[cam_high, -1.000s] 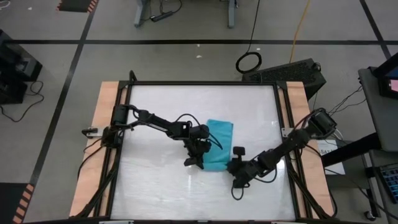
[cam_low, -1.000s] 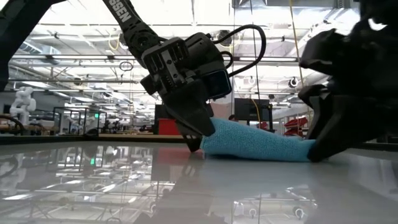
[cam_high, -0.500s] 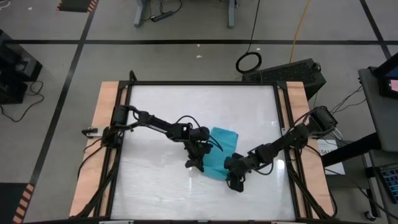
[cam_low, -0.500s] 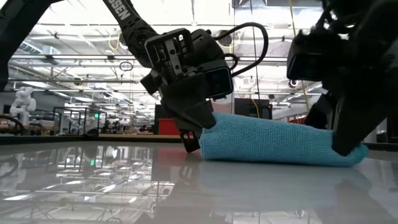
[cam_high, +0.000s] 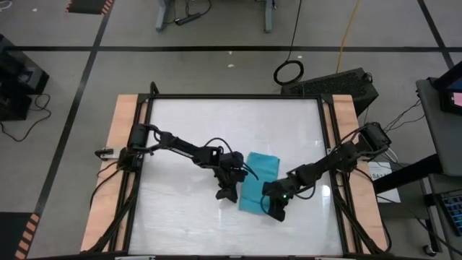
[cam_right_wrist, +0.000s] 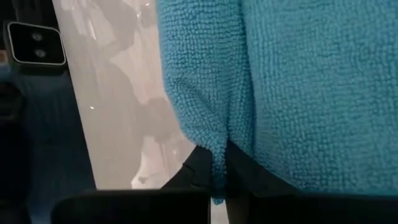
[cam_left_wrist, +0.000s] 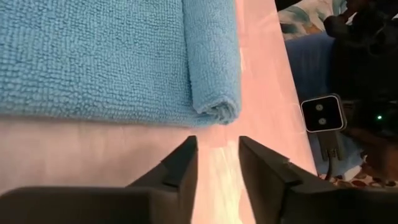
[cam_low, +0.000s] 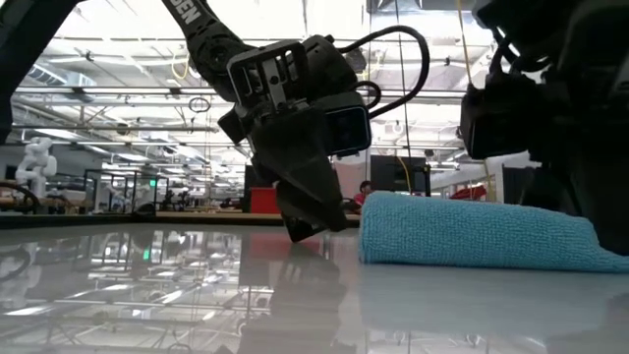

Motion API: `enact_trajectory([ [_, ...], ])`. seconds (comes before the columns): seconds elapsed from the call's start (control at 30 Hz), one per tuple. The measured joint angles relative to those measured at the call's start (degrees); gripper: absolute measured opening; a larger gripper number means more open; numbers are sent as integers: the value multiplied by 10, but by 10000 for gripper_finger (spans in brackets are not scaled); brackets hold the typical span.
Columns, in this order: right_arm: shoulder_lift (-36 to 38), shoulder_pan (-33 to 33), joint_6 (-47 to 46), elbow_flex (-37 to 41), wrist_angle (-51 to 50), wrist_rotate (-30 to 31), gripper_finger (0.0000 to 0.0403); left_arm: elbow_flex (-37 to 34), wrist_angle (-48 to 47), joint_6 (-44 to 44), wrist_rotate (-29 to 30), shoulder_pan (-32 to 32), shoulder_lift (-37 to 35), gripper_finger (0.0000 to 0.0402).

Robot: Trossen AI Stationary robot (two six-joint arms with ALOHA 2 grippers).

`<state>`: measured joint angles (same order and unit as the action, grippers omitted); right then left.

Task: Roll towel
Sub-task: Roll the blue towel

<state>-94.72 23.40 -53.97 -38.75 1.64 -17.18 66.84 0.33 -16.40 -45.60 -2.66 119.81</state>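
The turquoise towel (cam_high: 258, 180) lies on the white table as a folded-over strip, its thick rolled edge (cam_left_wrist: 214, 93) resting on the table. My left gripper (cam_high: 225, 193) stands at the towel's left side near its near end. It is open and a small way off the cloth, with nothing between its fingers (cam_left_wrist: 217, 162). My right gripper (cam_high: 273, 205) is at the towel's near right corner, shut on the cloth (cam_right_wrist: 217, 168). In the low view the towel (cam_low: 472, 231) lies flat between the left gripper (cam_low: 307, 228) and the dark right arm. My right gripper pinches a small hanging fold at the towel's edge (cam_right_wrist: 217, 155) between its two fingers, near the near right corner. It comes in slanting down from the table's right side. The rest of the towel lies slack on the table.
The white table top (cam_high: 180, 130) is bordered by wooden side strips (cam_high: 123, 144). A black device (cam_high: 339, 83) and a cable ring (cam_high: 289, 71) lie on the floor beyond the far edge.
My left gripper has let go of the towel's left edge and now stands clear of it. My right gripper has rolled its wrist and taken hold of the towel's near right corner. The towel has shifted toward the table's right and near edges and turned slightly.
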Motion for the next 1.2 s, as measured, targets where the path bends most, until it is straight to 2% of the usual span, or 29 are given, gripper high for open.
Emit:
enact_trajectory([
  [0.17, 1, 3, -15, 14, 18, 1, 6, 10, -11, 33, 13, 0, -9, 150],
  [0.37, 1, 1, -15, 17, 38, 0, 6, 14, -57, 178, 161, -34, -67, 151],
  [0.53, 1, -3, -11, 17, 39, 0, 6, 13, -57, 265, 201, -64, -79, 157],
  [0.77, 0, -5, -10, 17, 41, 0, 6, 14, -52, 278, 232, -93, -81, 229],
  [0.83, 0, -5, -9, 17, 41, 1, 6, 14, -54, 278, 277, -105, -81, 248],
  [0.93, 0, -5, -9, 17, 41, 1, 6, 14, -59, 291, 359, -129, -81, 257],
  [1.03, 0, -5, -10, 17, 41, 1, 6, 14, -42, 318, 407, -153, -80, 254],
  [1.13, 0, -5, -10, 17, 41, 1, 6, 14, -39, 333, 494, -172, -78, 246],
  [1.2, 0, -5, -11, 17, 41, 1, 6, 14, -37, 334, 513, -174, -78, 240],
])
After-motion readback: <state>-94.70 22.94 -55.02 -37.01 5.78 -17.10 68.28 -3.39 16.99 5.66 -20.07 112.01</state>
